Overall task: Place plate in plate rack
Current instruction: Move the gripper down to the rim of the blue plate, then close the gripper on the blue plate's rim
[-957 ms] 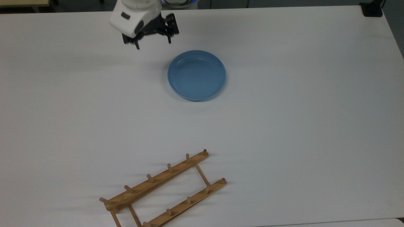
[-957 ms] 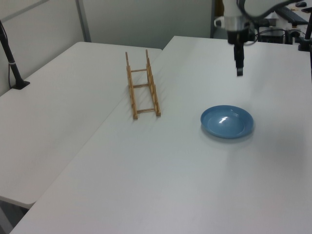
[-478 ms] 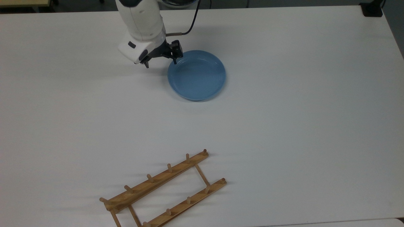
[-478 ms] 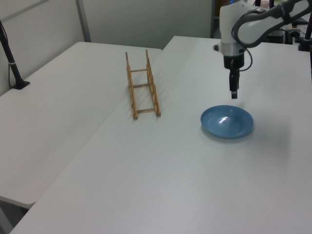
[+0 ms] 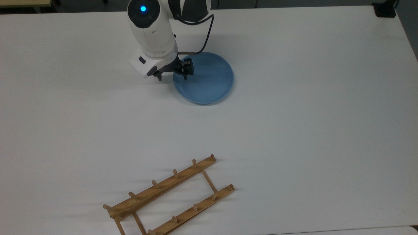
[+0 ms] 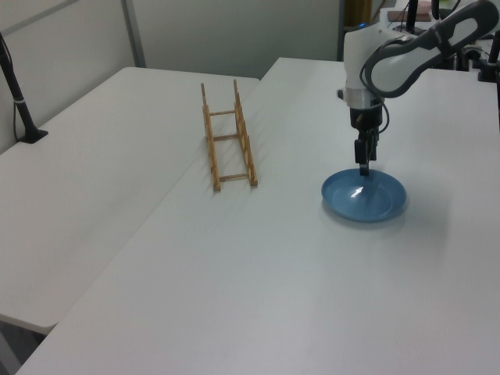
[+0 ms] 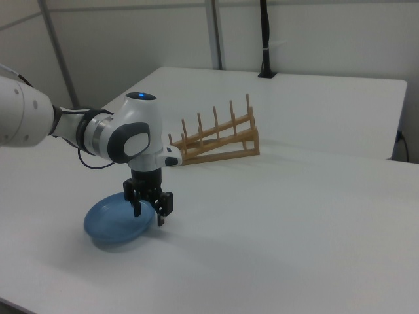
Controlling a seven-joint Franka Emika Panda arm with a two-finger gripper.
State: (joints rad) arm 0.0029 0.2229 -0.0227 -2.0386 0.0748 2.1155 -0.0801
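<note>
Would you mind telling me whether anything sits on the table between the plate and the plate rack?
Nothing visible does. The plate lies flat with the claw at its rim, and only bare white table separates it from the plate rack.

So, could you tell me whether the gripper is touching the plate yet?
Cannot tell. In the right view the open gripper straddles the plate rim, one finger on either side, but no view shows contact or a gap plainly.
</note>
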